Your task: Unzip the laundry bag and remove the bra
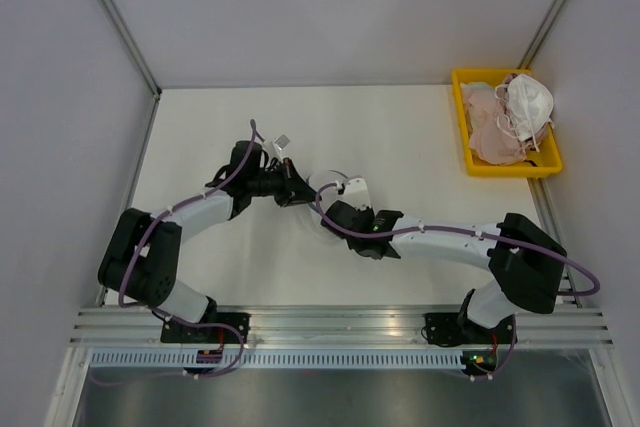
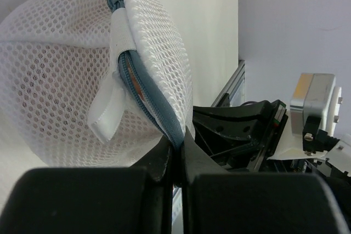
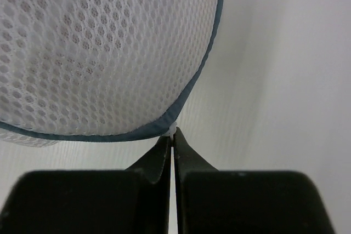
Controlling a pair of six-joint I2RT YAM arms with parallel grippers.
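Observation:
The laundry bag (image 1: 335, 190), a white mesh dome with a blue-grey zipper rim, is held up between my two grippers at the table's middle. My left gripper (image 1: 300, 190) is shut on the bag's rim, as the left wrist view (image 2: 178, 143) shows; the mesh (image 2: 60, 80) and a white strap tab (image 2: 109, 108) lie above the fingers. My right gripper (image 1: 338, 209) is shut on the small white zipper pull (image 3: 173, 130) at the rim, below the mesh (image 3: 98, 53). The bra is hidden; no rose-pink fabric shows through the mesh.
A yellow tray (image 1: 460, 117) at the back right holds pale peach garments (image 1: 490, 122) and a white cupped item with thin straps (image 1: 528, 102). Walls enclose the table on three sides. The right arm's black body (image 2: 247, 130) is close beside my left gripper.

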